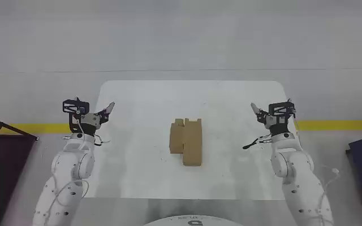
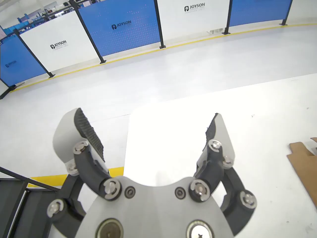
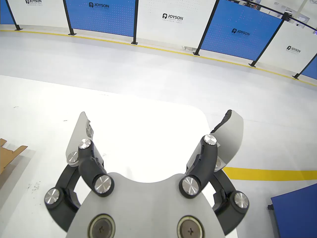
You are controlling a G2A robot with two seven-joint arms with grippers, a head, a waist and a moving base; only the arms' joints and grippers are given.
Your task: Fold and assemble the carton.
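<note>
**A:** Where is the carton?

**B:** The carton [image 1: 186, 141] lies flat in the middle of the top view, on the white worktop [image 1: 141, 113]. It is brown cardboard, not yet set up as a box. Its upper end is notched, and its right part reaches lower in the frame than its left part.

**A:** Is anything touching it?

**B:** No. Both arms are well apart from it, one on each side.

**A:** Where is the left one?

**B:** The left arm [image 1: 70, 169] comes up from the lower left of the top view. Its jaws are at the worktop's left edge, in the left middle of the frame. They are spread wide and hold nothing. The left wrist view shows the ribbed black pads [image 2: 89, 134] with bare worktop between them. One corner of the carton [image 2: 303, 159] is also visible there.

**A:** And the right one?

**B:** It mirrors the left. The right arm [image 1: 294, 169] rises from the lower right, and its jaws are at the worktop's right edge. They are also released, fingers [image 3: 230, 134] far apart with nothing between them. The right wrist view catches a corner of the carton [image 3: 10, 153] too.

**A:** What is around the worktop?

**B:** A pale floor with a yellow line [image 1: 39, 127] running behind both arms. In the wrist views, a fence of blue and white panels [image 2: 123, 33] stands farther off.
</note>
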